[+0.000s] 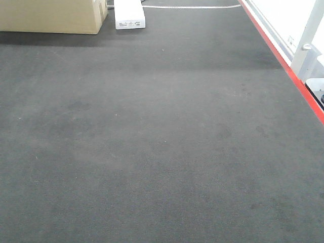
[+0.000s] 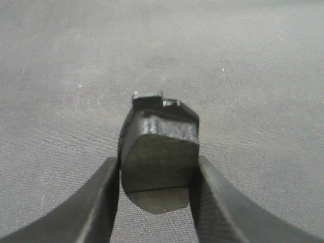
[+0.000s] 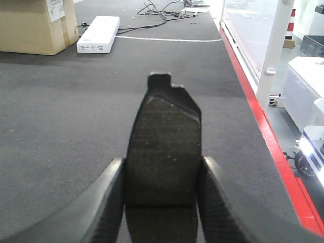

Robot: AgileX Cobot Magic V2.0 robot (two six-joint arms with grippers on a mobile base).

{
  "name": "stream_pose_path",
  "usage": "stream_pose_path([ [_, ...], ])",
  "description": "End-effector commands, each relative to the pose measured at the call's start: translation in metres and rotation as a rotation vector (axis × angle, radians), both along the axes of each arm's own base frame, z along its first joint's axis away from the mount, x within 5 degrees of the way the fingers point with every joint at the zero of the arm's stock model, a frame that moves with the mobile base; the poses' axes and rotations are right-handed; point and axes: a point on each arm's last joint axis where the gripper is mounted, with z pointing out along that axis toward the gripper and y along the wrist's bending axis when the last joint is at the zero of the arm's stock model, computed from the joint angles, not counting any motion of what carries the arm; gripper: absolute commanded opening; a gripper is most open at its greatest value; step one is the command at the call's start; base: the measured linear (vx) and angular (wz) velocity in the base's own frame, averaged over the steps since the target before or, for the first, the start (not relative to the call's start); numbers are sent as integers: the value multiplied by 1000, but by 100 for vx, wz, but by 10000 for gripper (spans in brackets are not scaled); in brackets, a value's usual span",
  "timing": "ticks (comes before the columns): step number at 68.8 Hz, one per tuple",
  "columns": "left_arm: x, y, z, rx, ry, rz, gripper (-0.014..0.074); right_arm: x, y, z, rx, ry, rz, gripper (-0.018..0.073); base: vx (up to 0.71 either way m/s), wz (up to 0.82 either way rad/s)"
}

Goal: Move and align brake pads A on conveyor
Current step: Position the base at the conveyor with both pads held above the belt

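In the left wrist view a dark grey brake pad with a thin cross groove is clamped between my left gripper's fingers, held above the conveyor. My right gripper is likewise shut on a second brake pad, which points away over the charcoal belt. The front view shows only the bare belt with its red edge strip; neither gripper nor any pad appears there.
At the belt's far left stands a cardboard box with a white flat box beside it. A white post and white equipment stand beyond the red strip on the right. Cables lie far back.
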Motion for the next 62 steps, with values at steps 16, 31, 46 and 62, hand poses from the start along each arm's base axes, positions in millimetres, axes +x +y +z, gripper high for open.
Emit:
stream_pose_path([
  [16,4,-1,18,-28,-119,2,-6,0,0,17,-6,-117,1,-6,0,0],
  [31,4,-1,18,-28,-119,2,-6,0,0,17,-6,-117,1,-6,0,0],
  [46,4,-1,18,-29,-127,2,-6,0,0,17,-6,-117,1,-6,0,0],
  [62,6,-1,20,-54,-87,15,-6,0,0,17,-6,-117,1,-6,0,0],
])
